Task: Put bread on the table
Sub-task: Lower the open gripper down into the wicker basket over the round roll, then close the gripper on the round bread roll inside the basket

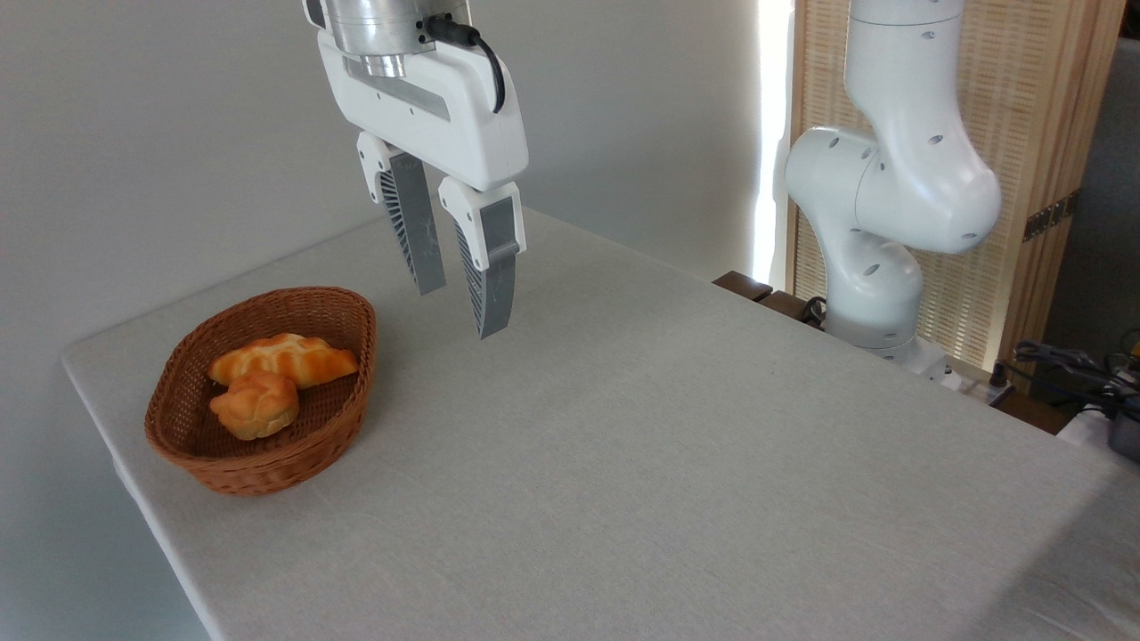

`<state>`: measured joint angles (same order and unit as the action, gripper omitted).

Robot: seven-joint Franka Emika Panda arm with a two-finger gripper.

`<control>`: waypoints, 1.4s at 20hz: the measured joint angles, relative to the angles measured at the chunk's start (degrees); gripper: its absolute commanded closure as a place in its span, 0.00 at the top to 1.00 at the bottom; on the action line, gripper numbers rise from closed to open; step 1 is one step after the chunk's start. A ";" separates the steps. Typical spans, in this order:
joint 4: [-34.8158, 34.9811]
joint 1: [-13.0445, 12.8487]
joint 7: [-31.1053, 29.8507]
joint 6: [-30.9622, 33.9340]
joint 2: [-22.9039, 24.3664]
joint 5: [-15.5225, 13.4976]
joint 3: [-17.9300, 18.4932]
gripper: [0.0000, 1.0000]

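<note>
The bread [256,405], a small round golden bun with a lumpy top, lies inside a brown wicker basket [267,458] at the left of the table [668,463]. Behind it in the same basket rests a longer braided loaf [285,358]. My gripper [459,312] hangs in the air to the right of the basket and above the grey-beige cloth, fingers pointing down. It is open, with nothing between its ribbed fingers [417,233].
The arm's white base and joints [882,205] stand at the table's far right edge, in front of a slatted wooden screen [1024,178]. Cables and a dark device [1087,374] lie off the right side. A plain wall backs the table.
</note>
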<state>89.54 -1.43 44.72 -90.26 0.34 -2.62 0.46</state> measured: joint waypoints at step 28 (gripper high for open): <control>2.38 -4.93 -0.21 -26.49 -13.03 -0.08 -16.31 1.00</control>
<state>91.92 -6.36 44.52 -116.75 -12.69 -2.70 -15.85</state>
